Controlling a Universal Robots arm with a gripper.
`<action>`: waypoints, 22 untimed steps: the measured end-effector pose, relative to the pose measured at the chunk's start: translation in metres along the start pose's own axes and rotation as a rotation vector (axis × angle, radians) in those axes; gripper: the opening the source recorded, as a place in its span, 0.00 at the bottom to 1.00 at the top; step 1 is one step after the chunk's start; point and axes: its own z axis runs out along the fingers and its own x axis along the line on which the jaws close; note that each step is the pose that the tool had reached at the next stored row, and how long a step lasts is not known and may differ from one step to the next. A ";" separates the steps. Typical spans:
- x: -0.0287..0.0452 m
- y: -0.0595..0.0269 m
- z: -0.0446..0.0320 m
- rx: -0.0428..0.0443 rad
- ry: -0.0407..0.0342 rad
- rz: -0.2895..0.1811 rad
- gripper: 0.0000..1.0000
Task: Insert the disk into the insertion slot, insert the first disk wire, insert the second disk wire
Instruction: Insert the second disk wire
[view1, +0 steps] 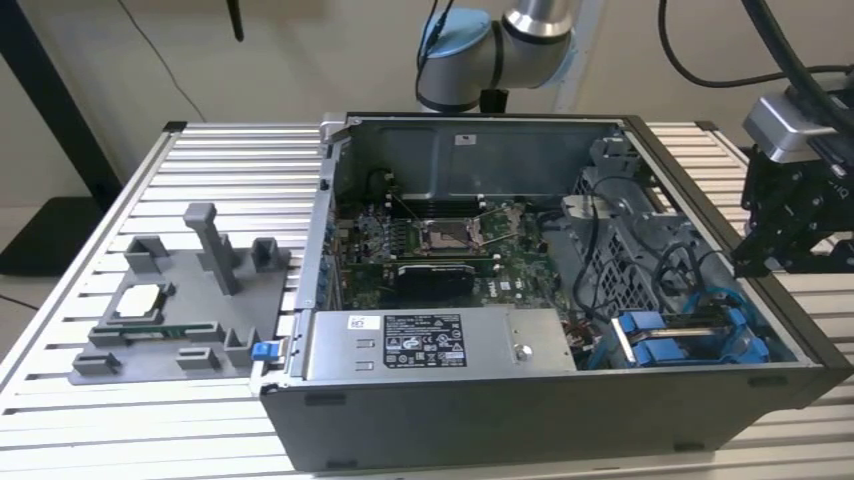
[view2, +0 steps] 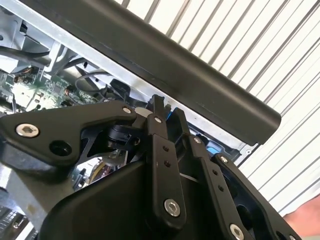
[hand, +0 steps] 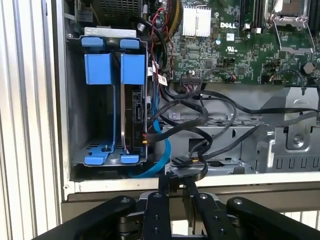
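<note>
Fingers (hand: 158, 202) are seen apart in the first wrist view. The gripper (hand: 176, 181) is held low at the case wall (hand: 125, 187), probably for reach into the wiring beside the cage. A black cable plug (hand: 186, 161) lies just beyond the tips; whether it is pinched cannot be told. The disk (hand: 134, 112) is seated on edge in the insertion slot (hand: 75, 115), framed by its blue carrier (hand: 104, 67), with a blue wire (hand: 166, 150) curved at its end. The wider layout is given by the exterior view: power supply box (view1: 441, 342), and a grey parts fixture (view1: 187, 300) set on the slatted counter (view1: 80, 430).
</note>
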 end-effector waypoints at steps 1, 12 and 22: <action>0.0005 0.0000 0.0000 0.0000 -0.0002 0.000 1.00; 0.0023 0.0003 0.0030 0.0005 -0.0009 0.000 1.00; 0.0023 0.0004 0.0032 0.0014 -0.0013 0.000 0.00</action>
